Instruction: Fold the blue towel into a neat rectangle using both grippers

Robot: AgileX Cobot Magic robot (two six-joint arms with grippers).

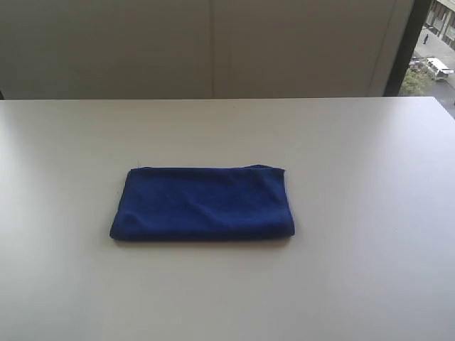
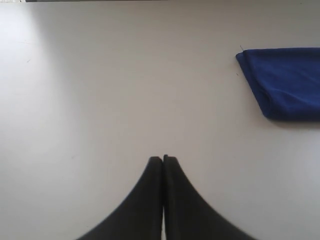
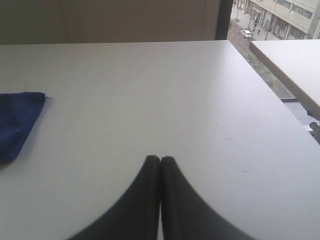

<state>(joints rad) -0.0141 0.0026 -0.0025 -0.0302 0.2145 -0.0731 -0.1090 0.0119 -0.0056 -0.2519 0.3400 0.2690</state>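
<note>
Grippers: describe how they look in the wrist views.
The left gripper and right gripper look alike: two smooth black fingers each, broad near the camera, curving in to narrow blunt tips. No cables, lettering or pads show.

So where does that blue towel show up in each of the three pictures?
Exterior view: the blue towel lies folded in the middle of the picture.
Left wrist view: at the picture's right edge, upper part, cut off by the frame.
Right wrist view: at the picture's left edge, only one end showing.
Shared landmark: the white table under it, in all three.
</note>
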